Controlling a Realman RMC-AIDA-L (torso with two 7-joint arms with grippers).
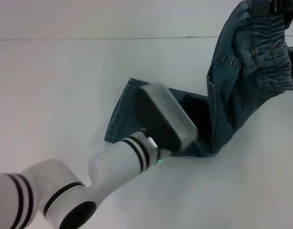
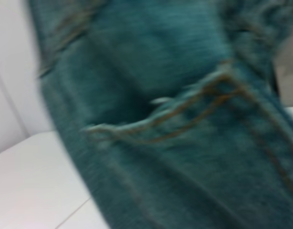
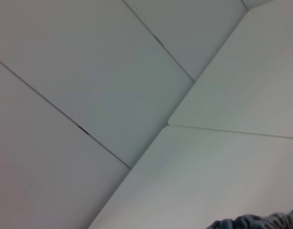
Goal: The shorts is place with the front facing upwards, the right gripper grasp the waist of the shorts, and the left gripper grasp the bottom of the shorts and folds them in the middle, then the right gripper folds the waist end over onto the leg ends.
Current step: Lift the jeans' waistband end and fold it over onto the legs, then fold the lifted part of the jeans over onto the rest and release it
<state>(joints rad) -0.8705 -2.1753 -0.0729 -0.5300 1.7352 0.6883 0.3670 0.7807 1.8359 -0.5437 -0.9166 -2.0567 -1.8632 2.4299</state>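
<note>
Shorts (image 1: 242, 62) hang from right pincer (image 1: 273, 5), clamped on waist (image 1: 268, 36); left pincer (image 1: 184, 138) at middle fold, opening cannot tell. Lower waist squarely onto hems, edges aligned.

Even soft light; blurred left wrist view.

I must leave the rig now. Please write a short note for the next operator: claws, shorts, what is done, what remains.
Left claw: low over the table, at the middle fold of the shorts; fingers hidden by its wrist.
Right claw: raised, holding the waist in the air, grip mostly out of view.
Shorts: leg part flat, waist part lifted.
Left: lay the waist onto the leg ends and release.
</note>
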